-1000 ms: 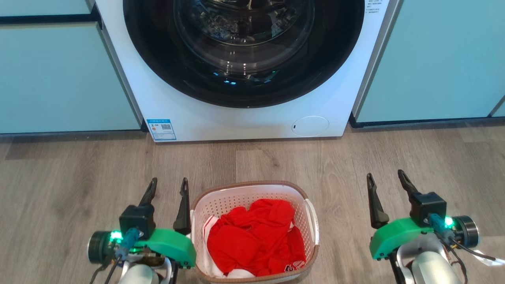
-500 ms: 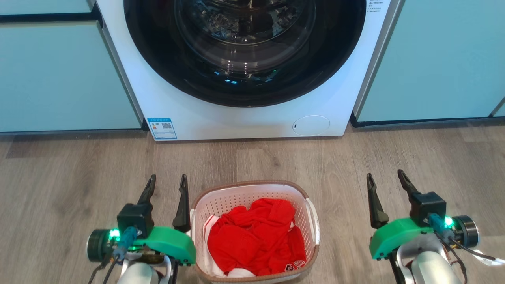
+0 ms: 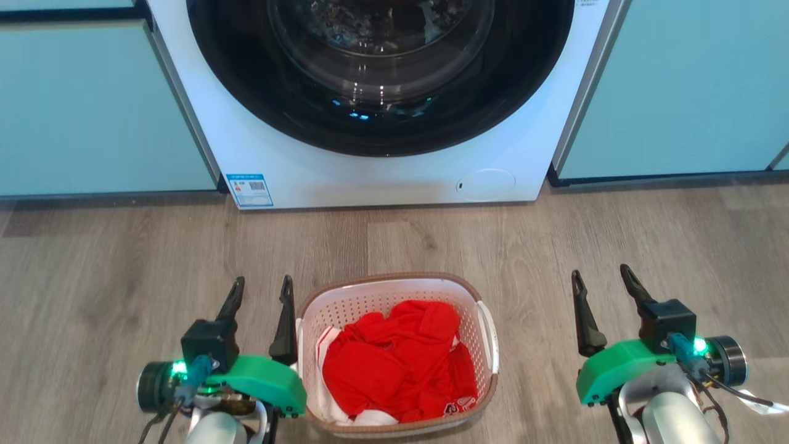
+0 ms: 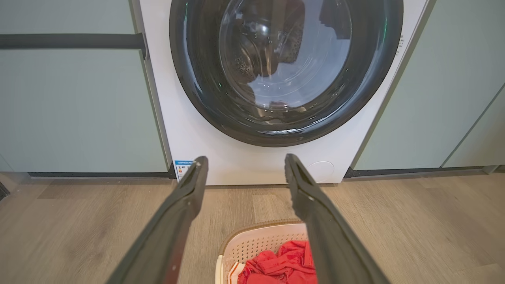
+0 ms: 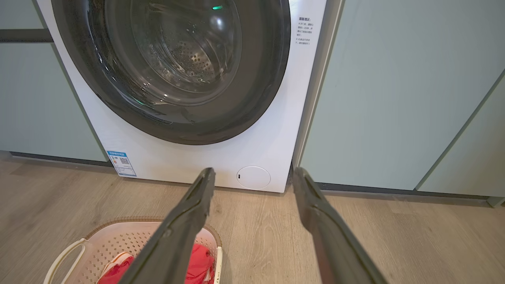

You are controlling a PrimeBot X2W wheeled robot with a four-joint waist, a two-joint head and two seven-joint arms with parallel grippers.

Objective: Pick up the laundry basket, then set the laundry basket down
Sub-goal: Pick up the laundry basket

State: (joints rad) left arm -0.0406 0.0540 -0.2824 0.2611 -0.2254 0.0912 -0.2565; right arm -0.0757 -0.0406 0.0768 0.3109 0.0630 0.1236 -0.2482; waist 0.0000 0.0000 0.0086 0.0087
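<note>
You have one laundry basket [image 3: 370,305] on the wooden floor [image 3: 123,265], standing upright in front of the single white washing machine [image 3: 382,179] and well apart from it, low in the middle of the head view between your two grippers. It is small and white, a rounded rectangle with rows of little holes through its walls and a brown woven-look rim running all the way round. You can count two white handles, one on each short side; the one on your right [image 3: 491,336] shows plainly, while the left one sits partly behind a finger. Inside lies a crumpled heap of red clothes [image 3: 400,364] with a bit of white cloth showing at its edges. Your left gripper [image 3: 263,281] has its two dark fingers spread apart with nothing between them; the inner finger stands just beside the basket's left wall, and you cannot tell from here whether it touches. Your right gripper [image 3: 600,271] is likewise spread, empty, and stands apart from the basket's right side. The machine carries one blue label [image 3: 249,190] and one round flap [image 3: 486,183].
</note>
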